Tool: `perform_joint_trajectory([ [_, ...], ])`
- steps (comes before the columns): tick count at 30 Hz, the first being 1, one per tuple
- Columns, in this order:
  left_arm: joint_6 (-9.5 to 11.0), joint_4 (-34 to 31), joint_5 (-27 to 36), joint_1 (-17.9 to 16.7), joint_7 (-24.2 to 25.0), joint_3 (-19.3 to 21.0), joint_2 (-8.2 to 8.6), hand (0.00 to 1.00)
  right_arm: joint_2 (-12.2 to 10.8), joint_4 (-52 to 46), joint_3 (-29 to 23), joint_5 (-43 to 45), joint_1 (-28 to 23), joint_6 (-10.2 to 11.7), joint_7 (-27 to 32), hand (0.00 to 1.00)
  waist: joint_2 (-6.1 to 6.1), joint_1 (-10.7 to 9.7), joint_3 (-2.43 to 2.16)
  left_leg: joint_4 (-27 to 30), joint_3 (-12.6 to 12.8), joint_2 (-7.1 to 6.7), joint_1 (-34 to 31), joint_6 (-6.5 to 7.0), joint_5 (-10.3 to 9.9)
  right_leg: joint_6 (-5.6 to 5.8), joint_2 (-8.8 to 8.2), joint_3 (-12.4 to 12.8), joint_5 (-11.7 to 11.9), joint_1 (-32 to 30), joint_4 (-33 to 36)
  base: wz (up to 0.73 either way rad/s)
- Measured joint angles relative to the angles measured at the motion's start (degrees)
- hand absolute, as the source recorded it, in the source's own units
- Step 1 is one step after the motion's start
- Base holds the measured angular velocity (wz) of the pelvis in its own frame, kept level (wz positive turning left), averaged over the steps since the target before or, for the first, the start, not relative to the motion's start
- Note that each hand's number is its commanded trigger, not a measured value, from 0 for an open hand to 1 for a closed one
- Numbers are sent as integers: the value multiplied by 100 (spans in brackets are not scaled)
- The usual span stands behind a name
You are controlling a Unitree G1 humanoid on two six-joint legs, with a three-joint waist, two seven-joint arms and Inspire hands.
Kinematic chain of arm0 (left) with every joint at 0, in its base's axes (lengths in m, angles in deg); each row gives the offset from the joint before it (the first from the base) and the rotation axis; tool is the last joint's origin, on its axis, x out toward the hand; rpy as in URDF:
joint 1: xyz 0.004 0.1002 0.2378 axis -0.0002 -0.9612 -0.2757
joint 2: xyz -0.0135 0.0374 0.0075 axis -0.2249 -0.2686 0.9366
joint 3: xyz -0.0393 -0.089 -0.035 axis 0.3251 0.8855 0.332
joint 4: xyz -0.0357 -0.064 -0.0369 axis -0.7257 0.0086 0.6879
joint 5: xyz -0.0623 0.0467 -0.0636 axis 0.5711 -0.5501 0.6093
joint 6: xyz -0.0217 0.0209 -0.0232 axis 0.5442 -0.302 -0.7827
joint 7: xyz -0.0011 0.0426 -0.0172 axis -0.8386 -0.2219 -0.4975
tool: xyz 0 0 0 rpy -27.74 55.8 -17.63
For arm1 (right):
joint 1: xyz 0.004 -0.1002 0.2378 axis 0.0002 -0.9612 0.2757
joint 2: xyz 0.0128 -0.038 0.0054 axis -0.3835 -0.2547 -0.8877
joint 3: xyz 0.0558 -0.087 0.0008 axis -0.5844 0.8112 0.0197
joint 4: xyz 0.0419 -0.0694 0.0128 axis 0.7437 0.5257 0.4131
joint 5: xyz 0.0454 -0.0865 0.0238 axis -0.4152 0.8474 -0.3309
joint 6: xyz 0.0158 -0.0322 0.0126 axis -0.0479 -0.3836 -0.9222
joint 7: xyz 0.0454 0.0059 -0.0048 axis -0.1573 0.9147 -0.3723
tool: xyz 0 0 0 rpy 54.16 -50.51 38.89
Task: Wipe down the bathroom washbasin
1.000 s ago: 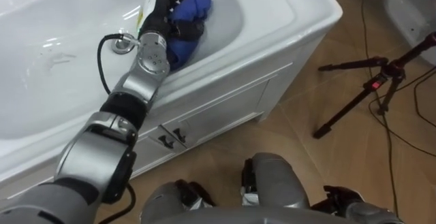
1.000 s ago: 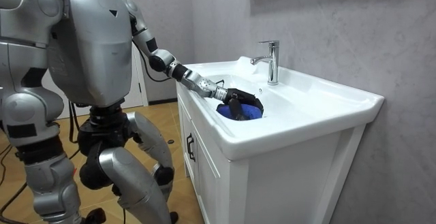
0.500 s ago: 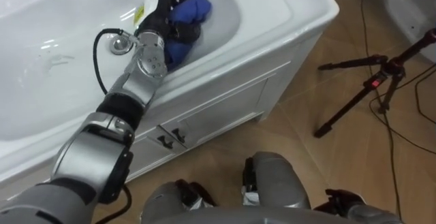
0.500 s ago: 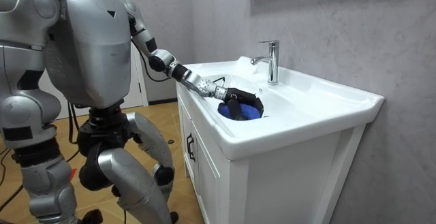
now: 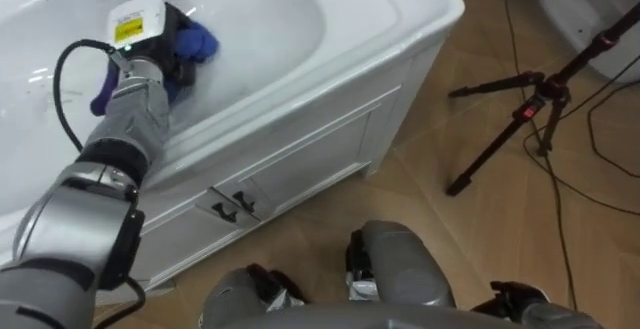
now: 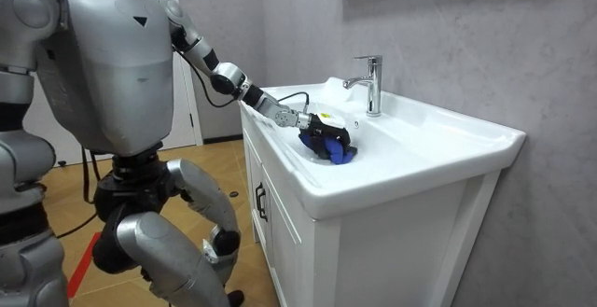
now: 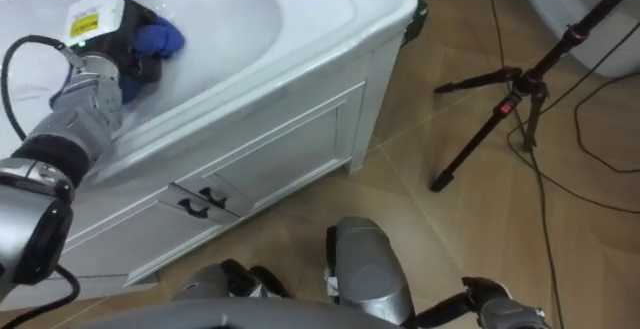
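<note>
Position: the robot stands at the front of the white cabinet (image 5: 300, 164) that carries the basin (image 5: 285, 29), with its left arm reaching over the near rim into the bowl.

Hand: the left hand (image 5: 168, 51) is clenched on the blue cloth (image 5: 198, 41). The cloth is bunched under the palm, with 1 fold sticking out on the robot's right. In the room view it hangs just below the hand, against the inside of the bowl.

Change noted: over the last second the head camera has shifted, so part of the apparent movement is the camera's own. Measured against the basin's right corner, the hand and cloth have still travelled along the bowl towards the robot's left. The room view agrees: the hand has drawn back a little from the faucet (image 6: 370, 81) side, and the cloth now looks more gathered than spread.

Assessment: this appears to be 1 wiping stroke along the near wall of the bowl, so the task is underway and not finished. The far wall and the right end still look to need passes. A bunched cloth covers less surface on each stroke.

Other: a tripod (image 5: 520, 119) stands on the floor to the right, well clear of the work.
</note>
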Motion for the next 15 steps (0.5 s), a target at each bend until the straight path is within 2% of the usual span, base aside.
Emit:
perform_joint_trajectory([
  [2,-111,76,-106,50,-18,-137,-104,100,40,-7,3,-125,78,2,7,0,9,77,11,24,0,-9,-90,-25,19,-32,-16,21,-9,-96,85,0],
  [9,-265,155,-259,131,-4,-296,-117,100,36,-69,3,-195,203,39,39,0,38,108,21,35,-88,-5,-228,-105,68,-90,-22,-50,-27,-161,112,5],
  [15,-314,167,-789,143,55,-309,-184,100,20,-217,-93,-200,204,16,184,0,40,112,18,48,-191,-6,-312,-141,89,-116,-17,-128,-37,-170,102,5],
])
